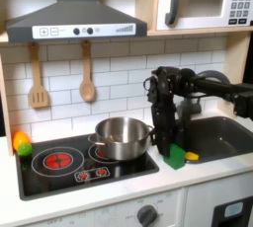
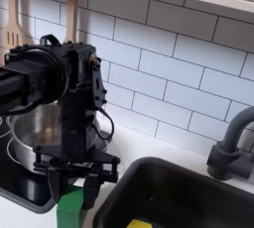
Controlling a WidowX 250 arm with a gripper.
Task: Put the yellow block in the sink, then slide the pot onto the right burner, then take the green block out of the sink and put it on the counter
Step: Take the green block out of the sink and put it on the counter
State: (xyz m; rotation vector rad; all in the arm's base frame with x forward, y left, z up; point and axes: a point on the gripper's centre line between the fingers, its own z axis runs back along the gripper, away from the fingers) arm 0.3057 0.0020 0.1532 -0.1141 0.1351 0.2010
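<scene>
Cream-white and smooth, the counter [image 1: 212, 177] runs along the front of a toy kitchen, with the black cooktop [image 1: 59, 179] let into it toward the first exterior view's left and the sink [image 1: 232, 137] toward the first exterior view's right. Nearest the front edge, on the strip of counter between cooktop and sink, sits the green block [image 1: 177, 156]; in the second exterior view it [image 2: 69, 206] stands at the cooktop's corner, just beside the sink's rim. The gripper [image 2: 73, 183] comes straight down over it, its two black fingers [image 2: 52, 179] closed on either side of the block's top, holding it. Just past the rim, the yellow block [image 1: 190, 156] lies on the sink floor near the front wall; the second exterior view shows it [image 2: 139, 224] at the bottom edge. Behind the gripper the pot [image 1: 122, 137] rests on the right burner [image 1: 102, 153], covering most of its red rings, while the left burner [image 1: 58, 159] lies bare. Farther back an orange-and-green toy vegetable [image 1: 20, 143] sits at the cooktop's far left edge. The black faucet [image 2: 230, 145] rises behind the sink. On the tiled wall hang two wooden utensils [image 1: 87, 84].
</scene>
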